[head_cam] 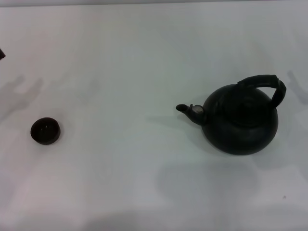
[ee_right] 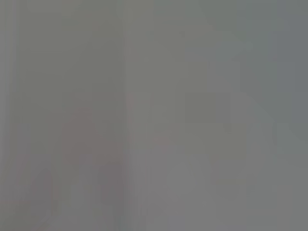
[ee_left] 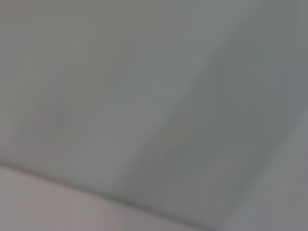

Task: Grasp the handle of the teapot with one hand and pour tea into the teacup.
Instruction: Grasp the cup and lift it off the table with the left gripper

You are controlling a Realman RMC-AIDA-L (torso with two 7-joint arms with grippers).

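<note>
Stood upright at right on white table (head_cam: 144, 57): teapot (head_cam: 240, 126), handle (head_cam: 263, 83) arched, spout toward teacup (head_cam: 45, 131), well apart at left. Neither gripper seen; pincer state impossible to tell.

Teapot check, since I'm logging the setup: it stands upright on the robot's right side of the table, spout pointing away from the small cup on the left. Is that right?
Not quite. The head view shows the teapot upright on the robot's right, but its spout points toward the small cup on the left, not away from it. The rest holds.
</note>
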